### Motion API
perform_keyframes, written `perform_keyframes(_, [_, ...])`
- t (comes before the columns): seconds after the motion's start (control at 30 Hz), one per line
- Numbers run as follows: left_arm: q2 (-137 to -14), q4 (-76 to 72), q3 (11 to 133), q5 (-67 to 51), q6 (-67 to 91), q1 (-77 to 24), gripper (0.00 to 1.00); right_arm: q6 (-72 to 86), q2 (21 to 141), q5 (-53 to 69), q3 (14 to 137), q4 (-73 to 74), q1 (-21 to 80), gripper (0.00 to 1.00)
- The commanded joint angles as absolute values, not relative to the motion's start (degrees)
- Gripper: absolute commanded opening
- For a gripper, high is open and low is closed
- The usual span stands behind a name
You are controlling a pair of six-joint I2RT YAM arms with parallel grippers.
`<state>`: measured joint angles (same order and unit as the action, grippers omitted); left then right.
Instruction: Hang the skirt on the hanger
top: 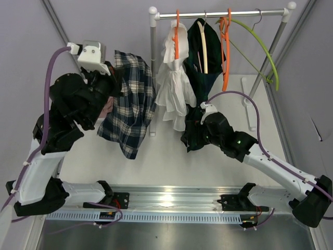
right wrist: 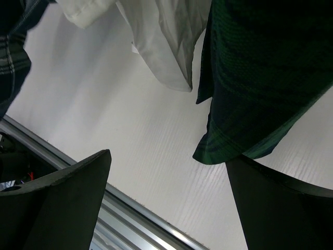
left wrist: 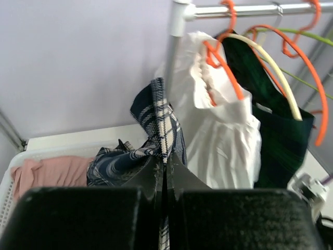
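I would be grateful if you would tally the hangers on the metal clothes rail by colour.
Orange plastic hangers: 2
Cream curved hanger: 1
Thin green hanger: 1
Total: 4

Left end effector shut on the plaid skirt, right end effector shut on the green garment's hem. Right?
Half right. The left end effector is shut on the plaid skirt, but the right end effector is open, jaws wide apart by the green garment, not closed on its hem. The right wrist view shows it.
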<state>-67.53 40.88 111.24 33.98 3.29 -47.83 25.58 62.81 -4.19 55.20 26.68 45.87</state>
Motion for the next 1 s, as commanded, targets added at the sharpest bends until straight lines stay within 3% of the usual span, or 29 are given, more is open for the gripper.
perform_keyframes(0.0, [-67.9,39.1,113.0,39.4,0.4,-53.9,0.0,23.7,60.5,-4.8,56.0,25.0,45.6,0.99])
perform_keyframes(0.17, [-70.8,42.3,108.7,37.2,6.1,-59.0,0.0,23.8,58.4,-5.6,55.9,26.4,45.6,0.99])
perform_keyframes(0.33, [-70.2,35.2,89.6,29.0,15.3,-62.0,0.0,24.4,54.3,-7.6,54.4,27.8,45.6,0.99])
perform_keyframes(0.53, [-74.7,29.6,79.2,24.5,19.9,-65.7,0.0,24.6,52.6,-9.1,52.3,29.3,45.6,0.99])
perform_keyframes(0.7, [-84.0,30.0,80.9,19.8,20.0,-63.4,0.0,26.2,50.8,-8.1,48.7,28.0,46.0,0.99])
perform_keyframes(0.77, [-86.7,28.8,81.2,12.1,20.6,-60.9,0.0,27.0,50.5,-8.9,48.0,28.0,46.8,0.98])
perform_keyframes(0.97, [-90.4,23.3,81.9,-5.0,20.3,-50.5,0.25,30.8,52.4,-14.0,45.5,26.5,53.9,0.97])
